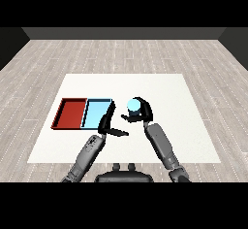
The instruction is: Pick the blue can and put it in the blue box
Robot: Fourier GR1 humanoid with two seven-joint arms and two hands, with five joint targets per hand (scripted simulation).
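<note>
The right hand [140,110] is curled round the blue can [132,106], which is held just right of the blue tray [97,112], apparently for carrying across. The left hand [107,122] is held with fingers relaxed at the tray's near right corner, grasping nothing. Beyond it lies the red tray [70,113]. The can's lower body is hidden by fingers.
</note>
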